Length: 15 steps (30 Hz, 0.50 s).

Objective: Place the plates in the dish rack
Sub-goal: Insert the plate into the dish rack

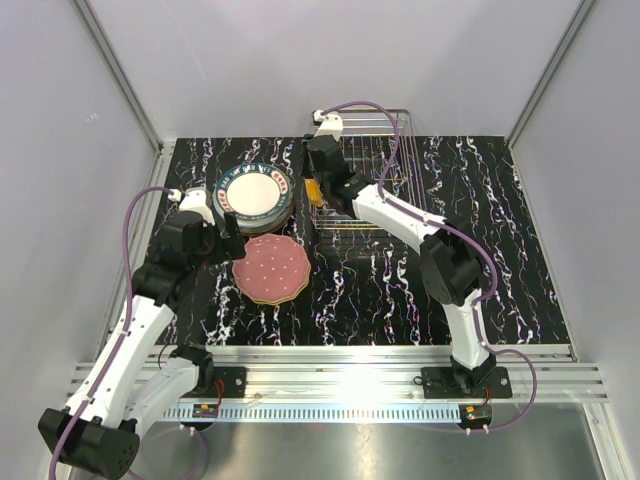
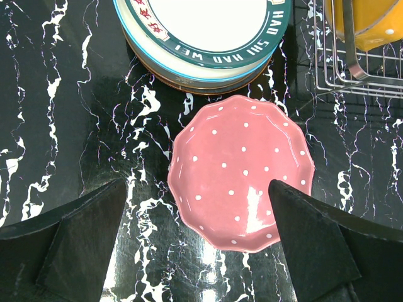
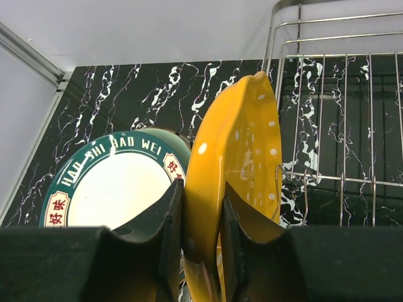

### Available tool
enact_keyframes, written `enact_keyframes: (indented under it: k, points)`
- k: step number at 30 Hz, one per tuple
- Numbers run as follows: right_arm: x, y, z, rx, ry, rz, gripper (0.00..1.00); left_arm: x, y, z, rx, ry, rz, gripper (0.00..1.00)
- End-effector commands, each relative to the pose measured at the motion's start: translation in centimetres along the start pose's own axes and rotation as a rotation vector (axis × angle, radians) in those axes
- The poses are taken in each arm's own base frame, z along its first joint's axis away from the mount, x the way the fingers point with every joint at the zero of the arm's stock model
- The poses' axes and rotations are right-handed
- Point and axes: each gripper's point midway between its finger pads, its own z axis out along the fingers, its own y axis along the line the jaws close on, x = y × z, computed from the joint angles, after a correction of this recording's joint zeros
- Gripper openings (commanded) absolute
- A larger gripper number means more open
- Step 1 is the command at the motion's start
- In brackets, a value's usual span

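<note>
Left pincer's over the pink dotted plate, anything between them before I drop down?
Nothing visible. The left pincer hangs open above the pink plate, which lies flat and uncovered. The plate stack sits just beyond its far edge and the dish rack further right; neither lies between.

A lab test cell: plain pale-grey panel walls (image 1: 60,150) enclose the black white-veined tabletop (image 1: 505,285) at 9, 12 and 3 o'clock; a ribbed aluminium mounting rail (image 1: 340,368) runs at 6 o'clock.
</note>
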Motion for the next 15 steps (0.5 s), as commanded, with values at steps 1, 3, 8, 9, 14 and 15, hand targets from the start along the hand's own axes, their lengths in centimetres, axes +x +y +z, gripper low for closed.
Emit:
enact_keyframes:
  k: [1,3,8,9,14,15]
  points:
    - [-5.8,2.0,-0.4,-0.041,-0.155,0.005,0.14,-1.1,-0.7,0.0,0.035,-0.042,0.009,0.99]
    - [-5.7,1.9,-0.3,-0.037,-0.155,0.006,0.16,-1.0,-0.7,0.0,0.035,-0.039,0.009,0.99]
    - [-5.3,1.7,0.1,-0.06,-0.134,0.017,0.22,-1.0,-0.7,0.0,0.035,-0.039,0.009,0.99]
    - [-5.2,1.7,0.1,-0.065,-0.131,0.03,0.22,-1.0,-0.7,0.0,0.035,-0.039,0.009,0.99]
    - [-4.8,0.6,0.4,-0.089,-0.102,0.058,0.29,-1.0,-0.7,0.1,0.035,-0.037,0.009,0.99]
    - [-4.8,0.6,0.4,-0.093,-0.099,0.058,0.31,-1.0,-0.7,0.1,0.034,-0.036,0.01,0.99]
